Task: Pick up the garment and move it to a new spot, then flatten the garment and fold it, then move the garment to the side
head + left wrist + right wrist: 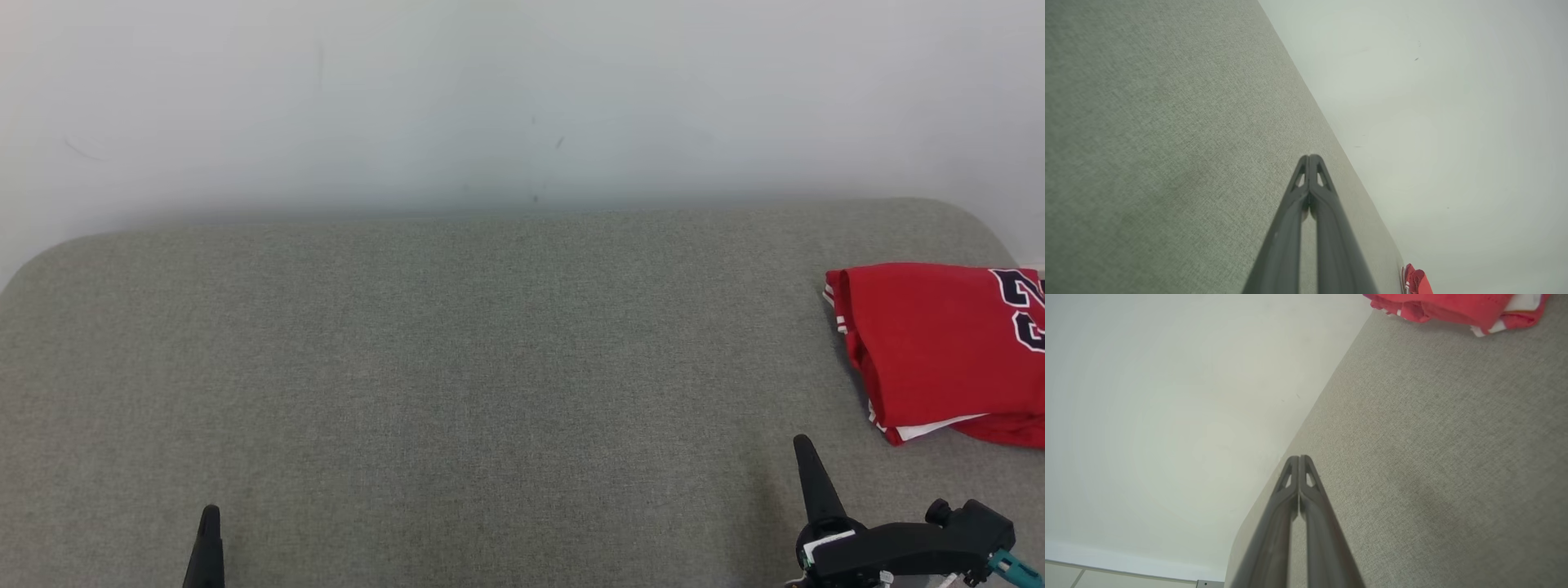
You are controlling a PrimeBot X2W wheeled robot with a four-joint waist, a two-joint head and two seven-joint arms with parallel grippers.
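The garment (pixel 939 351) is a red jersey with dark numerals and white trim, lying folded at the right edge of the grey fabric surface (pixel 457 367). A slice of the garment (pixel 1416 281) shows at the bottom of the left wrist view, and the garment (pixel 1457 308) lies along the top of the right wrist view. My right gripper (pixel 804 445) is shut and empty, a little in front and to the left of the jersey. My left gripper (pixel 210 513) is shut and empty at the lower left, far from it. Their tips meet in the left gripper (pixel 1310 157) and right gripper (pixel 1299 458) wrist views.
A pale wall (pixel 522 106) rises right behind the padded surface. The surface has rounded far corners, and its right end runs out of the head view under the jersey. A strip of tiling shows low in the right wrist view.
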